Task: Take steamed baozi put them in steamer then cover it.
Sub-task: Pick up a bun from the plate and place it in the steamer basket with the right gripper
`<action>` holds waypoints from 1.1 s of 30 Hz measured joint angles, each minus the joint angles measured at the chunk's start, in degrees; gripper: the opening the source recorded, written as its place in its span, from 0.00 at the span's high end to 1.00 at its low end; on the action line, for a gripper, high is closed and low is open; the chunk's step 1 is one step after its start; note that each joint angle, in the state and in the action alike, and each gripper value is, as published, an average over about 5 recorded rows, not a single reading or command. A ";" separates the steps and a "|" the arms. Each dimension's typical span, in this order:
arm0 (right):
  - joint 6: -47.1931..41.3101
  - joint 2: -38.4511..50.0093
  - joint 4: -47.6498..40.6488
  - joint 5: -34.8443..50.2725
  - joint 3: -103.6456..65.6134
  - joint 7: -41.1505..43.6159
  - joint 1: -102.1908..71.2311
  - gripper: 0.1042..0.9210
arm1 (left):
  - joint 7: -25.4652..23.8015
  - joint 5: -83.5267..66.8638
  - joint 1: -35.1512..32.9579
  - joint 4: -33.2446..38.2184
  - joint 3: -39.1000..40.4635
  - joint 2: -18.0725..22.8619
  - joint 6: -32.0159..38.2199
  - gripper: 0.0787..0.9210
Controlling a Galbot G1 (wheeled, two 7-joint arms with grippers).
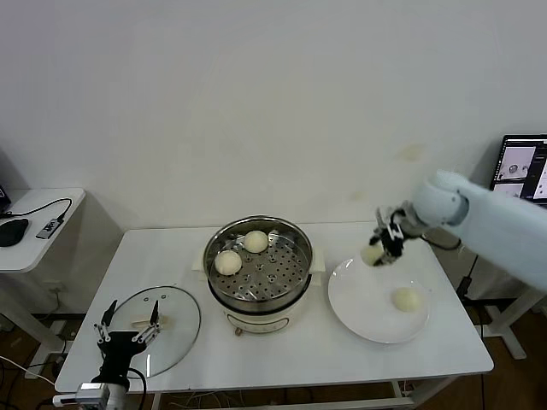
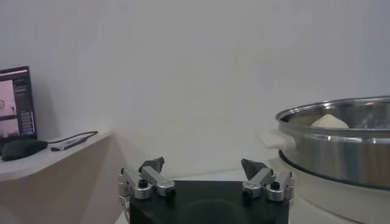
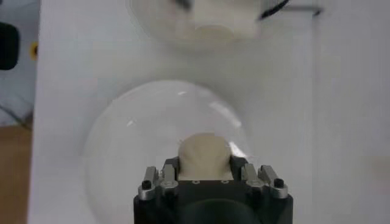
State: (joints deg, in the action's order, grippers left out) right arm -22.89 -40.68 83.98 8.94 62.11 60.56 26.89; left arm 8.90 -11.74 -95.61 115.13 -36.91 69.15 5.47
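Observation:
The steel steamer (image 1: 301,248) stands mid-table on its cream base, with two baozi (image 1: 228,262) (image 1: 255,242) on the perforated tray. My right gripper (image 1: 377,252) is shut on a third baozi (image 1: 371,254) and holds it above the white plate (image 1: 359,309); it also shows in the right wrist view (image 3: 205,155). A fourth baozi (image 1: 405,299) lies on the plate. The glass cover (image 1: 175,303) lies flat on the table's front left. My left gripper (image 1: 130,328) is open and empty, raised at the cover's near edge.
A side table (image 1: 38,226) with a mouse and cable stands at the left. A monitor (image 1: 521,166) stands at the far right. In the left wrist view the steamer's wall (image 2: 341,149) is close on one side.

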 measured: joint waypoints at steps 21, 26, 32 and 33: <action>10.87 -24.23 -4.32 4.61 9.27 -1.45 7.08 0.48 | -0.05 0.04 0.77 -0.85 -1.20 0.35 0.04 0.12; 16.09 -28.12 -6.25 2.12 11.38 -1.74 6.36 0.48 | -0.03 0.04 0.81 -0.83 -1.36 0.53 0.07 0.12; 22.32 -31.36 -8.06 -1.17 13.23 -2.31 5.21 0.48 | 0.02 0.02 0.99 -0.96 -1.36 0.63 0.12 0.12; 23.25 -31.79 -8.26 -1.66 13.45 -2.36 5.04 0.48 | 0.02 0.02 1.04 -1.00 -1.36 0.64 0.13 0.12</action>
State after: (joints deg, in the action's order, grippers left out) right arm 0.36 -72.47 75.72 7.28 75.56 58.20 31.93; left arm 8.92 -11.73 -94.58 114.13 -38.27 69.79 5.61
